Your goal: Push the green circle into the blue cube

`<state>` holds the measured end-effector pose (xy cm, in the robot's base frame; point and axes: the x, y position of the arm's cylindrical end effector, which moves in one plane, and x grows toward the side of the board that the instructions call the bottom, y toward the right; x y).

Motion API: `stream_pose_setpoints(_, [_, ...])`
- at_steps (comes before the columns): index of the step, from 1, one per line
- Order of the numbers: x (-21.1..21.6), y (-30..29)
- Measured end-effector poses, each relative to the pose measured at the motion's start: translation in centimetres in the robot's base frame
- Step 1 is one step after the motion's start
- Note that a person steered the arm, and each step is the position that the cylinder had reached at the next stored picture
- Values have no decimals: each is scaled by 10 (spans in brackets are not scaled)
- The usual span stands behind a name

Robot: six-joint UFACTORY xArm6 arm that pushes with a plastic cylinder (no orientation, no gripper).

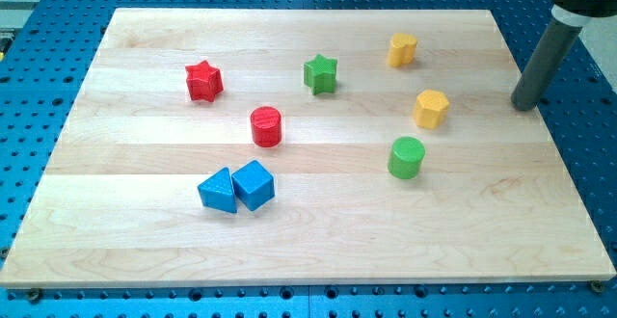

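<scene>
The green circle (406, 157) is a short green cylinder standing right of the board's centre. The blue cube (254, 184) sits at the lower left of centre, touching a blue triangle block (217, 191) on its left. My tip (524, 105) is the lower end of the dark rod at the view's right edge of the board, well to the upper right of the green circle and apart from every block.
A yellow hexagon block (431, 108) lies just above the green circle. A yellow heart (402, 49), a green star (320, 73), a red star (203, 81) and a red cylinder (266, 126) stand on the wooden board (308, 251). A blue perforated table surrounds it.
</scene>
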<state>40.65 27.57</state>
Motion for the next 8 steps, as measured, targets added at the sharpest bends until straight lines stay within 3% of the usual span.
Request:
stream_pose_setpoints(2, [60, -150])
stream_pose_setpoints(3, [90, -150])
stream_pose_setpoints(4, [96, -199])
stream_pose_setpoints(5, [106, -131])
stream_pose_setpoints(7, [140, -256])
stream_pose_setpoints(8, [141, -286])
